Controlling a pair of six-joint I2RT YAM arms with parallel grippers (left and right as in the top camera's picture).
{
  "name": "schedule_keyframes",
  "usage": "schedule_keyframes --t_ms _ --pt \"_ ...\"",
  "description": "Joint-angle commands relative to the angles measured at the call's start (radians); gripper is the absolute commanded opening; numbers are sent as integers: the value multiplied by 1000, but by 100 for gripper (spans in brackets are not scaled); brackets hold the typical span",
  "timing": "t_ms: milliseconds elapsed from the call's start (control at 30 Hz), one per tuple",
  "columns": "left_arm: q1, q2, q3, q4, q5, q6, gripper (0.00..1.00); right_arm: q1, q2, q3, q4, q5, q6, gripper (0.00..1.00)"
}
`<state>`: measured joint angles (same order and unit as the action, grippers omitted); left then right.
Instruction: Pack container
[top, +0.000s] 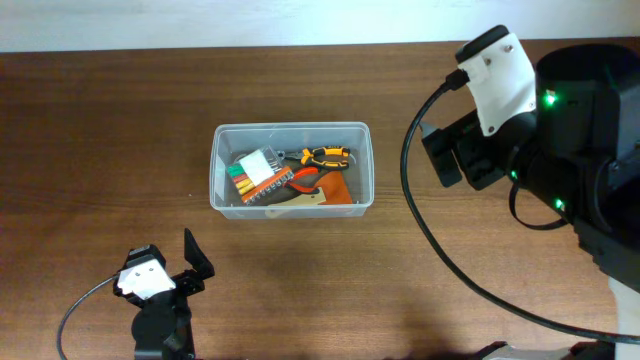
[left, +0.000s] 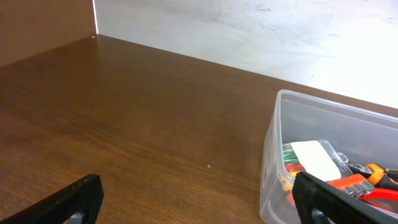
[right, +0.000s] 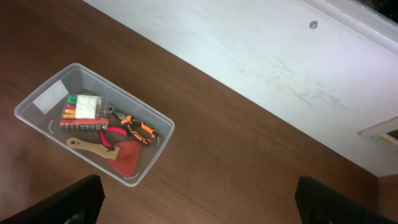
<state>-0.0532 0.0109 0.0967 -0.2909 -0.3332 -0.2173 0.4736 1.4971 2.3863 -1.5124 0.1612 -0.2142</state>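
Note:
The clear plastic container (top: 218, 190) stands in the middle of the wooden table. It holds orange-handled pliers (top: 325, 156), a case of coloured bits (top: 256, 170), a red tool and a wooden-handled tool. It also shows in the right wrist view (right: 37, 102) and in the left wrist view (left: 273, 155). My left gripper (left: 199, 202) is open and empty, low at the table's front left, short of the container. My right gripper (right: 196, 196) is open and empty, raised to the right of the container.
A white wall (right: 280, 68) runs along the table's far edge. The right arm's black cable (top: 420, 220) hangs over the table to the right of the container. Bare wood lies all round the container.

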Motion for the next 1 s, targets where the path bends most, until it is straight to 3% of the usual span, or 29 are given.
schedule_keyframes --t_ms 0,167,267,367,567,800,967 --pt "-4 -3 -4 -1 -4 9 99 -3 9 8 0 20 10 99" --pt "-4 -3 -4 -1 -4 9 99 -45 -34 -5 -23 82 10 99" --pt "-4 -3 -4 -1 -4 9 99 -154 -176 -123 66 -1 14 99" --pt "-4 -3 -4 -1 -4 9 99 -278 -349 -345 198 -116 14 99" --pt "-4 -3 -4 -1 -4 9 99 -447 -759 -980 543 -229 14 99" --pt "-4 -3 -4 -1 -4 9 99 -467 -1167 -1662 734 -348 16 99" --pt "-4 -3 -4 -1 -4 9 99 -468 -1386 -2041 814 -353 159 99"
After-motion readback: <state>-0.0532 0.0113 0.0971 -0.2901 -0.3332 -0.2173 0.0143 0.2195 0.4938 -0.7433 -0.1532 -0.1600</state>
